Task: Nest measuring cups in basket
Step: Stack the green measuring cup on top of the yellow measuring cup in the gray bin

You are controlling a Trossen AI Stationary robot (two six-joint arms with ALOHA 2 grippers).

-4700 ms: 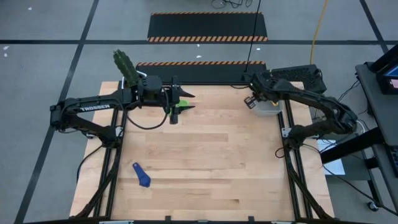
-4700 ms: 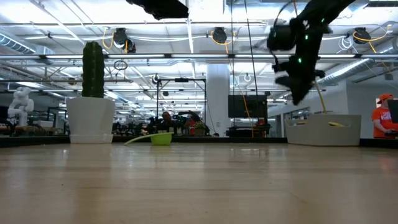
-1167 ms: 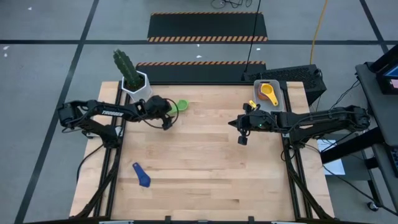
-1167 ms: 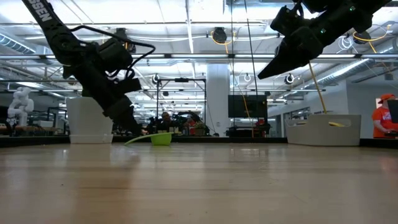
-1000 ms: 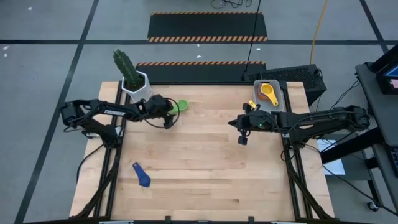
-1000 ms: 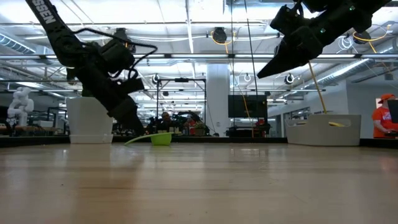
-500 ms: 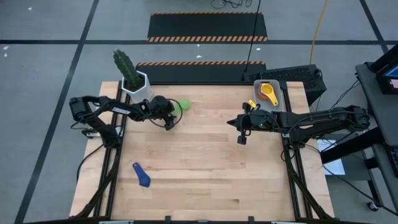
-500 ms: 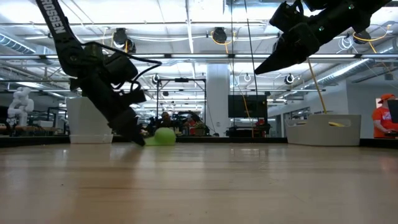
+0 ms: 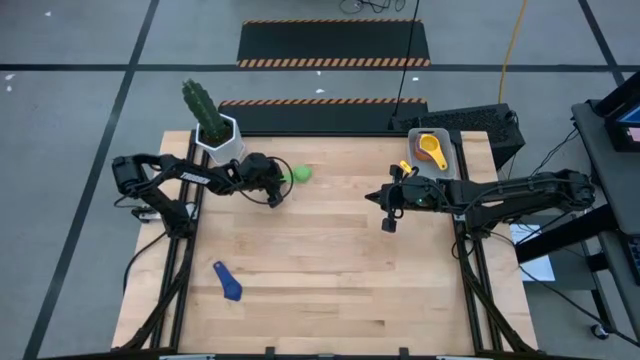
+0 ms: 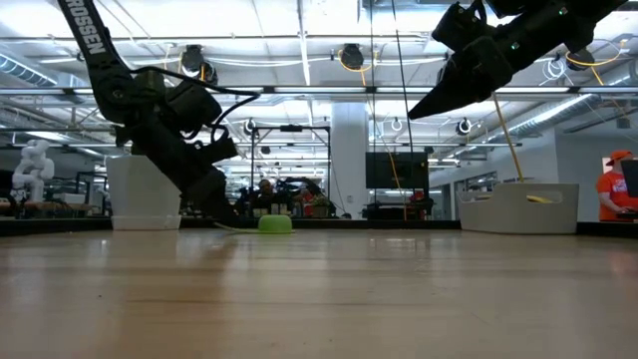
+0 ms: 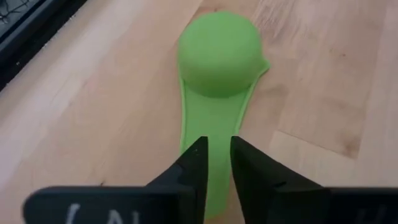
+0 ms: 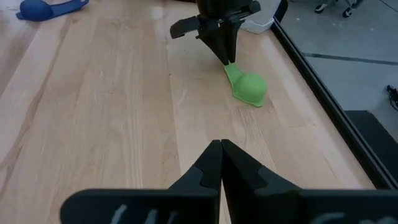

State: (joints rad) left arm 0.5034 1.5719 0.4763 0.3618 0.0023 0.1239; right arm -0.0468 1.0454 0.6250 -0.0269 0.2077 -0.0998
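Note:
A green measuring cup (image 9: 300, 173) lies mouth down on the table near the far edge, its dome up (image 11: 221, 46) and its flat handle pointing at my left gripper (image 9: 273, 192). That gripper slants down over the handle with its fingers almost together. The cup also shows in the low view (image 10: 275, 223) and in the right wrist view (image 12: 250, 87). My right gripper (image 9: 388, 220) hangs shut in the air (image 10: 414, 115), right of the table's middle, touching nothing. The grey-blue basket (image 9: 452, 160) stands at the far right corner with an orange-yellow cup (image 9: 432, 148) inside. A blue cup (image 9: 228, 283) lies near the left. My left gripper has its nearly shut fingertips (image 11: 198, 163) down on the green cup's handle (image 11: 217, 127), toward its free end. They come slanting from above and the table's left, lying along the handle. The handle, wider than the gap, lies flat under them. The cup rests mouth down on the table.
A white pot with a cactus (image 9: 218, 140) stands at the far left corner, just behind my left arm. Bare wood stretches across the middle and near half of the table. In the low view the basket (image 10: 518, 207) stands at the right. A person in orange shows far off (image 10: 610, 189).
The green cup has tipped over from mouth up to mouth down, its bowl swinging toward the table's right while the handle stayed by my left gripper. The left gripper has moved far down toward the table. The right arm has moved from the basket toward the table's middle.

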